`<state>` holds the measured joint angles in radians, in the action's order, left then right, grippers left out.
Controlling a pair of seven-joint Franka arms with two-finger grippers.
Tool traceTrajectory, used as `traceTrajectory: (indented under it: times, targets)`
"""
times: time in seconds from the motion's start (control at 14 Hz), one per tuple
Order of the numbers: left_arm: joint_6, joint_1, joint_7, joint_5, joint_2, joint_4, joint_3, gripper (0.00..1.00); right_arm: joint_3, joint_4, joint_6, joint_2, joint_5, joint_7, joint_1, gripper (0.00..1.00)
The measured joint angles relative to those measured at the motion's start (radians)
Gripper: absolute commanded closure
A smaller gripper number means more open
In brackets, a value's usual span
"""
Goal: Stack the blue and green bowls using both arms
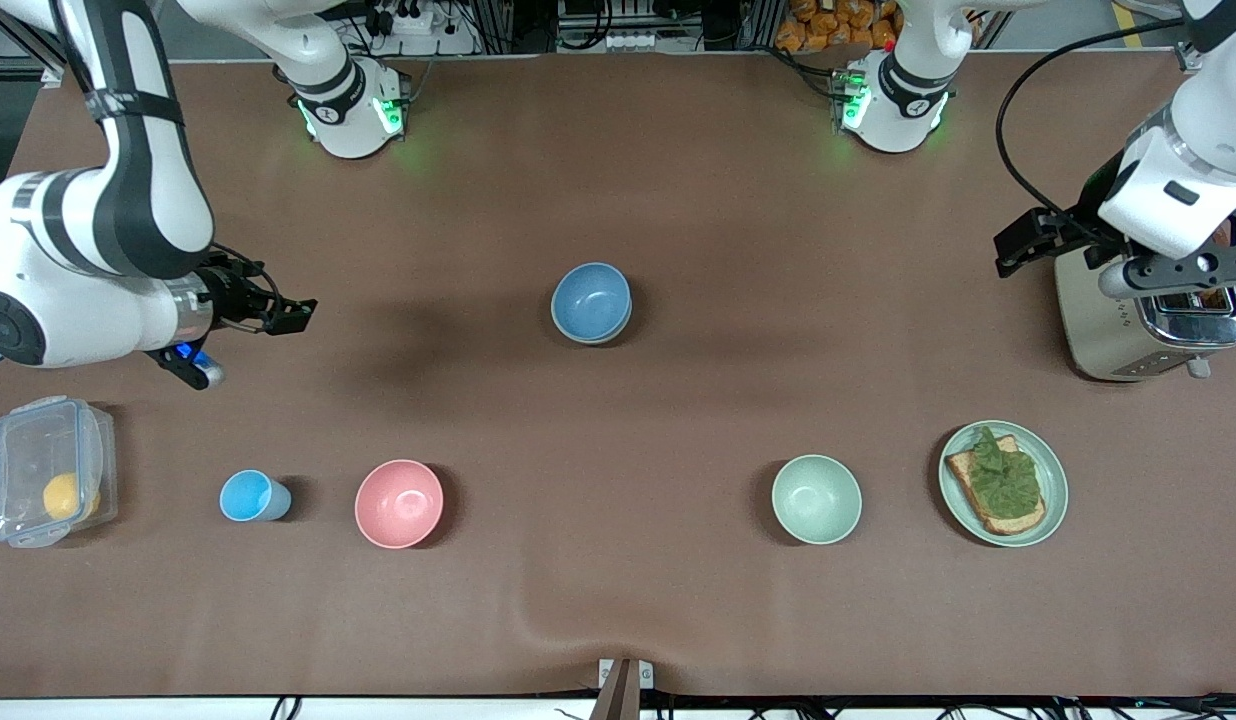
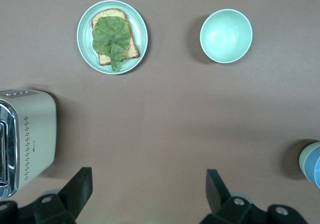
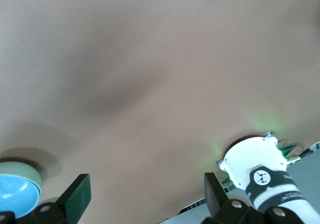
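The blue bowl [image 1: 590, 298] sits mid-table, nested inside the green bowl, whose sage rim [image 2: 303, 159] shows around it in the left wrist view. The right wrist view also has the blue bowl [image 3: 15, 194] inside the green bowl [image 3: 27, 171]. My right gripper [image 1: 296, 314] hangs open and empty over bare table toward the right arm's end, well apart from the bowls; its view shows the right gripper [image 3: 146, 181] with only tablecloth between its fingers. My left gripper [image 1: 1013, 252] is up beside the toaster, and the left gripper [image 2: 148, 179] stands open on nothing.
A pale mint bowl [image 1: 816, 498], a pink bowl [image 1: 399, 503] and a small light-blue cup [image 1: 250, 496] stand nearer the front camera. A green plate [image 1: 1052, 470] holds toast and lettuce. A toaster [image 1: 1108, 340] and a lidded clear box [image 1: 23, 440] sit at the table's ends.
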<state>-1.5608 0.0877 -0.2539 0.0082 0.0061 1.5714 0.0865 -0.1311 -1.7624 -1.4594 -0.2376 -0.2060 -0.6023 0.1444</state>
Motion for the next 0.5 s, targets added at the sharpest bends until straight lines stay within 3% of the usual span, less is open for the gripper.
traceTrajectory:
  times: [0.14, 0.21, 0.5]
  targets:
    - [0.001, -0.004, 0.028, 0.000, -0.005, 0.003, -0.002, 0.00, 0.123, 0.061, 0.019, 0.021, 0.050, 0.000, -0.107, 0.00]
    - [0.001, -0.010, 0.055, 0.000, -0.004, 0.005, -0.003, 0.00, 0.145, 0.087, 0.024, 0.037, 0.068, 0.000, -0.125, 0.00]
    - [0.001, -0.016, 0.096, 0.000, -0.003, 0.009, -0.012, 0.00, 0.157, 0.172, 0.054, 0.101, 0.113, 0.135, -0.130, 0.00]
